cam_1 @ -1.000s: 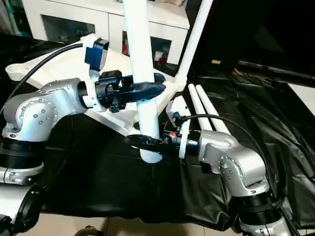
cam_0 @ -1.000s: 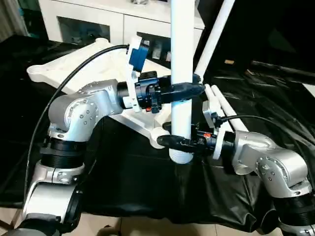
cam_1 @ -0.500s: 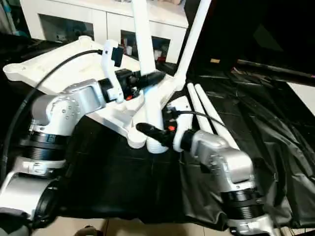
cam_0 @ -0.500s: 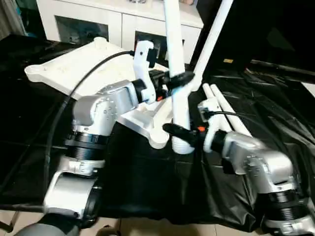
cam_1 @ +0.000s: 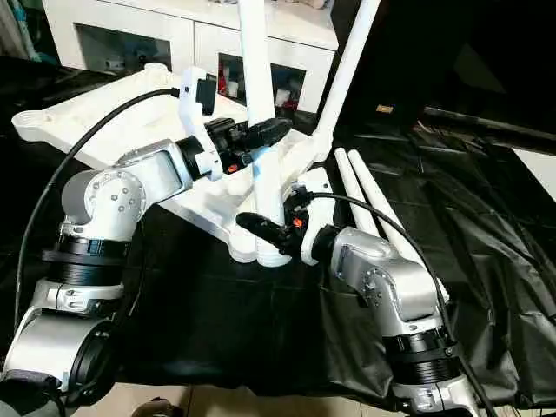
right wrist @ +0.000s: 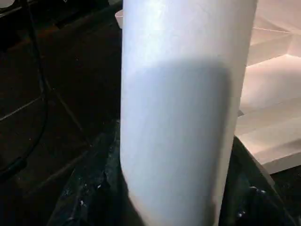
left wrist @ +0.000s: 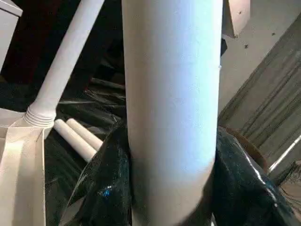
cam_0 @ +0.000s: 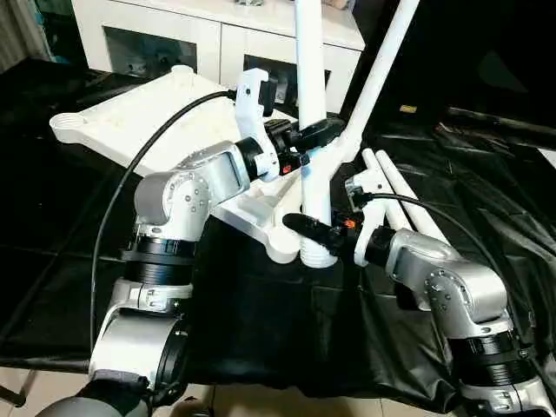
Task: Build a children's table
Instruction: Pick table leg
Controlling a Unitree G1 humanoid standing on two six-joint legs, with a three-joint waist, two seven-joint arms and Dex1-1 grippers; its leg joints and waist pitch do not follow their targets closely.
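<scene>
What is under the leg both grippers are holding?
The leg has its threaded end beside the tabletop's near corner socket, not in it.

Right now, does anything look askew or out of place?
Nothing damaged. The fitted leg leans rather than standing square to the tabletop. Both grippers hold another leg upright beside the near corner socket, not in it.

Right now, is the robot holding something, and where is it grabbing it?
Yes. Both grippers hold one white table leg, standing upright: the left gripper around its middle, the right gripper near its ribbed bottom end.
</scene>
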